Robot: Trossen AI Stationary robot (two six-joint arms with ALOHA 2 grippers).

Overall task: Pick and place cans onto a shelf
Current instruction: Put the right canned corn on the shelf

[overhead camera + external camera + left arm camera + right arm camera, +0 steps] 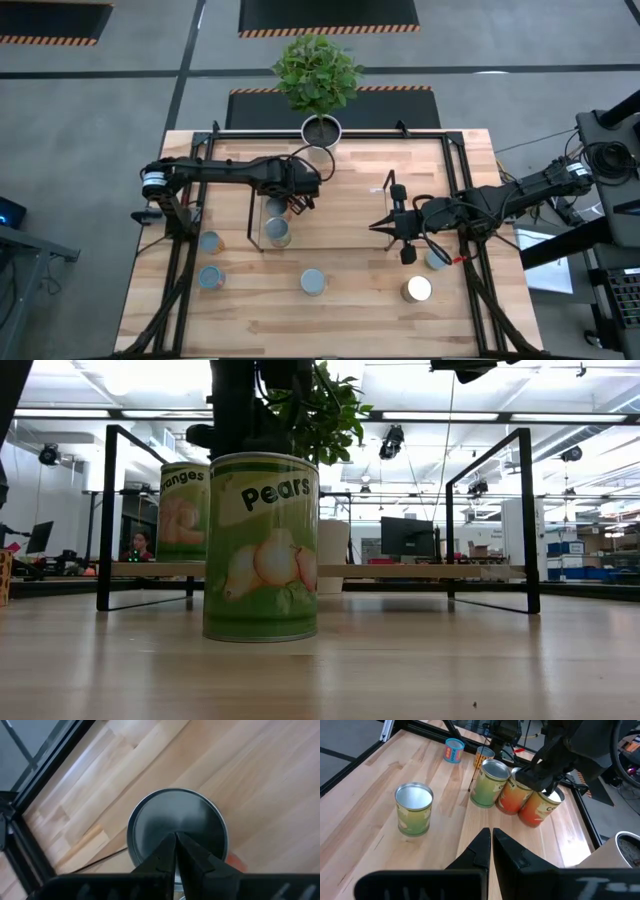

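Step in hand: judged as closed jaws nudging a can already on the shelf; no can held by either arm.
Left gripper [298,203]: jaws together, empty, poised directly above the silver lid of one can [177,827], tips centred over it in the left wrist view.
Contact with that lid: cannot tell whether tips touch or hover.
Cans at the shelf end: two [278,232] just below the left jaws in the high view, at the left wire frame of the shelf [255,215].
Shelf board: runs from beneath the left jaws toward the right jaws; seen level in the low view, a pears can [261,547] in front of it and an oranges can [184,510] on it.
Right gripper [379,226]: jaws together, empty, waiting at the far end of the shelf.
Loose cans: one green-sided can [413,809] between the two arms; two [210,242] toward the left table edge; two [418,289] beside the right arm.
Plant pot [321,130]: beyond the left jaws, at the back edge of the table [360,320].
Next move calls for: jaws kept shut, pushing the can that is already on the board.
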